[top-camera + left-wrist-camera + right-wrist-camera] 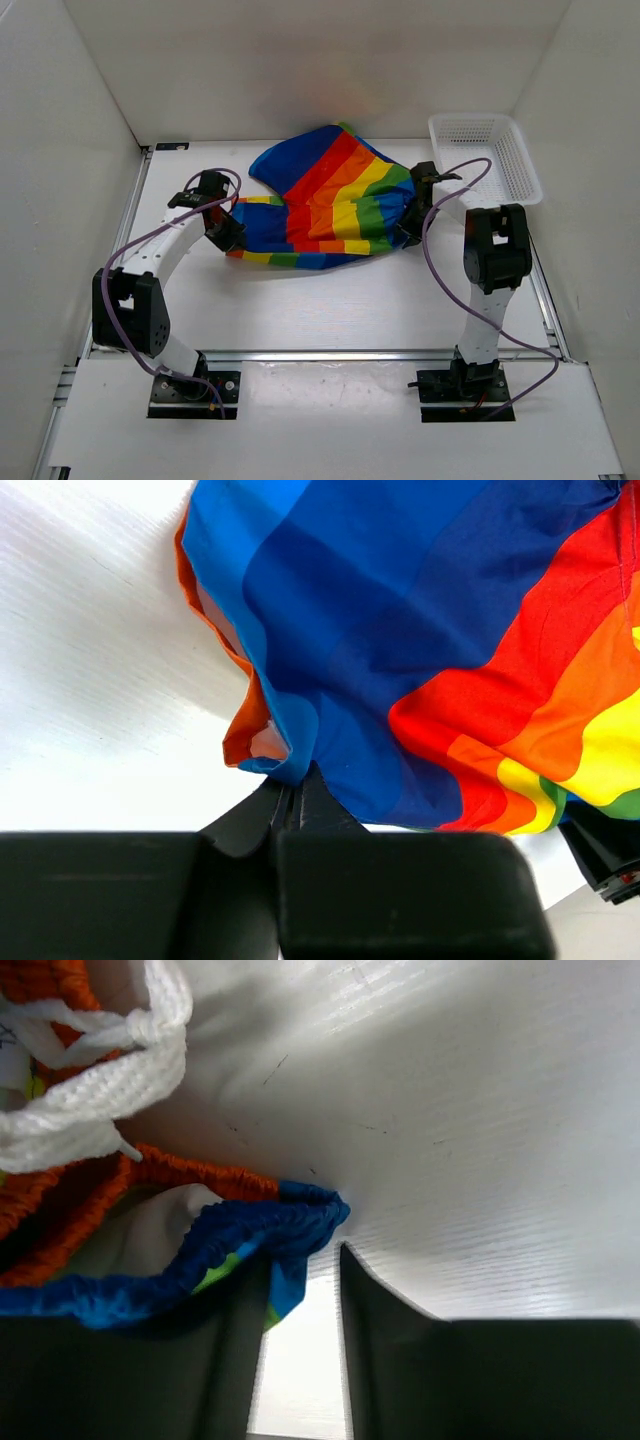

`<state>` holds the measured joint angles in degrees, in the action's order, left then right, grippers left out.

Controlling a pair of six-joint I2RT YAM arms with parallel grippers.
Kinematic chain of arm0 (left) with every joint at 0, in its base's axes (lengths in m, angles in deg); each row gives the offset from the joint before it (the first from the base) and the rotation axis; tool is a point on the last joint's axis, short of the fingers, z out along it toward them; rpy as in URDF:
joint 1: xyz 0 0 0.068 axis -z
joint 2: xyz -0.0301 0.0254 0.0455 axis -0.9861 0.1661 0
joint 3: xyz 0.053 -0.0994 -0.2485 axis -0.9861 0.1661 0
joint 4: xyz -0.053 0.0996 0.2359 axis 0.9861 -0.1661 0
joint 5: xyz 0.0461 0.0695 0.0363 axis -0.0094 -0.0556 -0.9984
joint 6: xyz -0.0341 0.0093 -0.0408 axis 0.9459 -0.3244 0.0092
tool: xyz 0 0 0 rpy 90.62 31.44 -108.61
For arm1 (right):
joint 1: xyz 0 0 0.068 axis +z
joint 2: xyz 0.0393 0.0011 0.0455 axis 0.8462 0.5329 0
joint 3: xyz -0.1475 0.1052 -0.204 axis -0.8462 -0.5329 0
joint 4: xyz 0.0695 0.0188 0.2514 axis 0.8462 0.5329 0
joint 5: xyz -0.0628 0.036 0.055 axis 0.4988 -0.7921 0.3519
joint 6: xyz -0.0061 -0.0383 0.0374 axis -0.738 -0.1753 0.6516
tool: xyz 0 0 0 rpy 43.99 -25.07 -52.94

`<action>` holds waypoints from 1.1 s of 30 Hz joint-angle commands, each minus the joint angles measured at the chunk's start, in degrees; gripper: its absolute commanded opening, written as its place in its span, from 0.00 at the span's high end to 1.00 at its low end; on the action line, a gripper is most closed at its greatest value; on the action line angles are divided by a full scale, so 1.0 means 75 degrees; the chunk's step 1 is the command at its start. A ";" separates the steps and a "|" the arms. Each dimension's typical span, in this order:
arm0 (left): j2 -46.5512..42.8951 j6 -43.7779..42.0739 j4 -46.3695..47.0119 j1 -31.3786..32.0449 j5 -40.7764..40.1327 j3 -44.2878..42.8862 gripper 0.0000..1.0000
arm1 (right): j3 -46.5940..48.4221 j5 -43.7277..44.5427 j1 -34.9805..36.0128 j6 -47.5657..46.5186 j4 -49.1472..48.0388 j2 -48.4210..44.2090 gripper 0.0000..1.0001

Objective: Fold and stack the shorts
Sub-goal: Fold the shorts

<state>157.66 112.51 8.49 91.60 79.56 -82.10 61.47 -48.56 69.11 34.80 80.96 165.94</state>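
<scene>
Now the shorts (325,200) lie rumpled on the tabletop (330,305) between both arms. The left pincer (297,785) is clamped on a blue edge; the right pincer (305,1260) stands partly apart, the blue hem at one fingertip.

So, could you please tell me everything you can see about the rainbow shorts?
The shorts are soft cloth in broad blue, red, orange, yellow and green stripes, with a gathered orange waistband and a white drawstring. They lie rumpled and unfolded on the white table. The left gripper pinches a blue edge at their left end; the right gripper, jaws apart, sits at a blue hem at their right end.
</scene>
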 commanded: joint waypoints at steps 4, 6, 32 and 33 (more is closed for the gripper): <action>-0.0017 -0.0049 -0.0090 0.0024 -0.0210 -0.0154 0.89 | -0.0476 0.0146 -0.0008 -0.0233 -0.0299 -0.0672 0.46; -0.0016 -0.0049 -0.0090 0.0094 -0.0210 -0.0154 0.89 | -0.0744 -0.0017 -0.0008 -0.0233 -0.0440 -0.0755 0.46; -0.2371 -0.1220 -0.2596 -0.0749 -0.1381 -0.6596 0.89 | 0.1127 0.0779 0.0062 -0.1416 0.2019 -0.6376 1.00; -0.2476 -0.1221 -0.2783 -0.0749 -0.1487 -0.6936 0.89 | 0.1303 0.0709 0.0062 -0.1579 0.2287 -0.6554 1.00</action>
<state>142.64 106.63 -7.03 88.80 77.81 -127.69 67.94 -49.87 71.43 29.51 88.13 120.78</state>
